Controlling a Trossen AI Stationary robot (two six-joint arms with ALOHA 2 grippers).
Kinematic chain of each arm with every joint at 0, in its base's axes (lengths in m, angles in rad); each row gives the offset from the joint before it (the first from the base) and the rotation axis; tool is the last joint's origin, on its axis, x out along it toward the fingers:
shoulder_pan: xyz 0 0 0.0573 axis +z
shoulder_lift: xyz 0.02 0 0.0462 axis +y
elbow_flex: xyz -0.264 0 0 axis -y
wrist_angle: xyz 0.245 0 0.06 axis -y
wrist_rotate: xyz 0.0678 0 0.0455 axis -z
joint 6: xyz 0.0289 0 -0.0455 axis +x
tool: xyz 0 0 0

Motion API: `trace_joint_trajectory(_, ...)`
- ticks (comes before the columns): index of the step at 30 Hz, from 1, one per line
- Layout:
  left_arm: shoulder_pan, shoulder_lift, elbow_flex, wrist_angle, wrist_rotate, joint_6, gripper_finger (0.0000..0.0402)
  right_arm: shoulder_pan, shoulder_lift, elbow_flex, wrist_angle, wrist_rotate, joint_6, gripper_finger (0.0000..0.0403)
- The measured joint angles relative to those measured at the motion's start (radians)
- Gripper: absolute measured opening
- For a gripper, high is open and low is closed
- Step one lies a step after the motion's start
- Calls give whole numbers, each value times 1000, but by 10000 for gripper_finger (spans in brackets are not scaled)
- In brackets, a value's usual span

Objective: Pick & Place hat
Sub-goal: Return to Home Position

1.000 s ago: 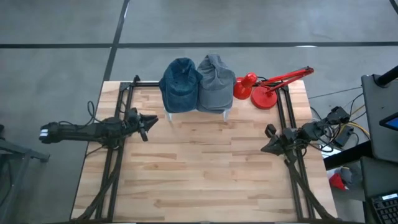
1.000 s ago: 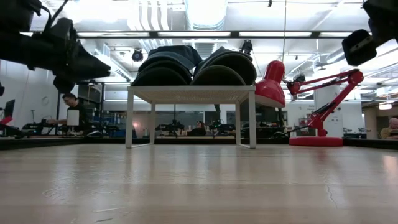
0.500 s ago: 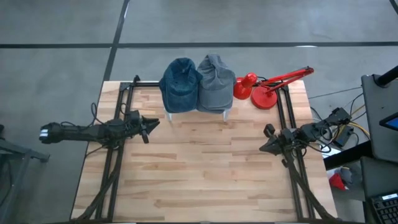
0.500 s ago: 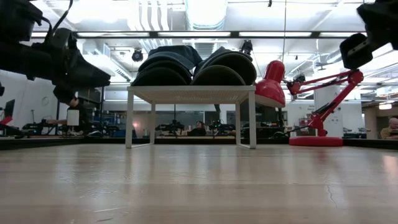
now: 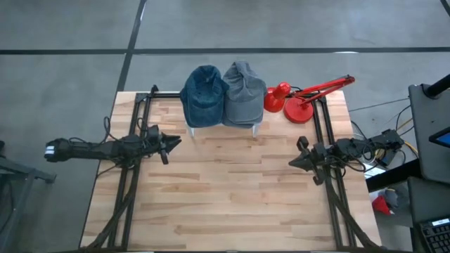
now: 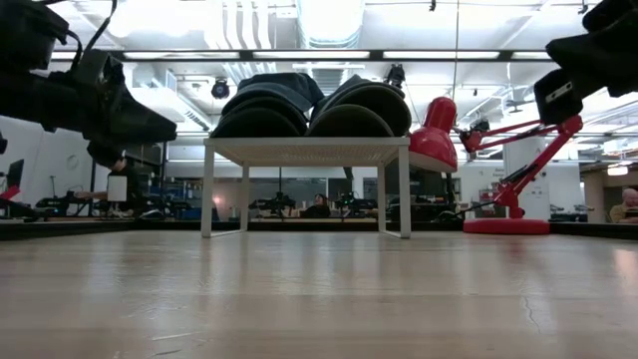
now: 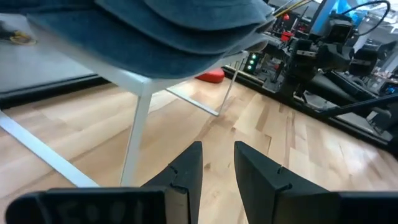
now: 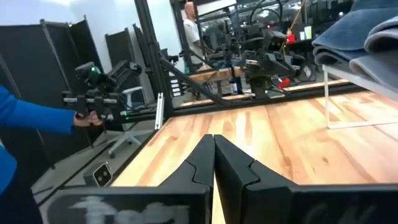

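Two stacks of caps sit side by side on a small white stand [image 5: 223, 125] at the table's far edge: dark blue hats [image 5: 203, 94] on the left and grey hats [image 5: 244, 91] on the right. Both rest brim-down on the stand's top [image 6: 307, 150]. My left gripper [image 5: 176, 143] hovers just left of and nearer than the stand, pointing right. In the left wrist view its fingers [image 7: 217, 155] stand a narrow gap apart, below the blue hats [image 7: 168, 25]. My right gripper [image 5: 292, 163] hovers at the right side, pointing left, with its fingers [image 8: 214, 146] shut.
A red desk lamp [image 5: 302, 98] stands at the far right corner, next to the grey hats. Black arm frames [image 5: 130, 176] run along both table sides. Bare wood [image 5: 232, 190] lies between the arms. A person's blue sleeve [image 8: 31, 118] shows beyond the table.
My right gripper has moved a little toward the table's left and come lower. My left gripper has edged slightly toward the near edge and the right. Both stacks of hats have stayed on the stand.
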Motion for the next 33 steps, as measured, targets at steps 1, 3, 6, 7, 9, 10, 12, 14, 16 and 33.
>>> trace_joint_trajectory(1, 0, -1, 0, 3, 1, 16, 94, 0, 0, 0, 1, 0, -12, 8)
trace_joint_trajectory(3, 0, -9, 0, 16, 4, 66, 94, 0, 0, 0, 13, -2, -36, 8)
trace_joint_trajectory(6, 0, -25, -1, 37, 6, 105, 94, 0, -2, 0, 39, -3, -68, 8)
trace_joint_trajectory(7, 0, -31, -1, 33, 6, 105, 94, 0, -2, 0, 41, -2, -72, 8)
trace_joint_trajectory(9, 0, -37, -1, 23, 6, 104, 94, 0, -1, 0, 37, -2, -83, 8)
trace_joint_trajectory(10, 0, -40, -1, 23, 7, 103, 94, 1, -1, 0, 33, -2, -90, 8)
trace_joint_trajectory(12, 0, -42, -1, 25, 7, 100, 94, 1, -1, 0, 20, 3, -94, 8)
trace_joint_trajectory(14, 0, -42, -1, 24, 8, 88, 94, 1, 0, 0, 13, 5, -94, 8)
trace_joint_trajectory(16, 0, -42, -1, 24, 10, 72, 94, 1, 0, 0, 14, 5, -94, 8)
trace_joint_trajectory(33, 0, -41, -1, 24, 10, 60, 94, 1, 0, 0, 16, 6, -94, 8)
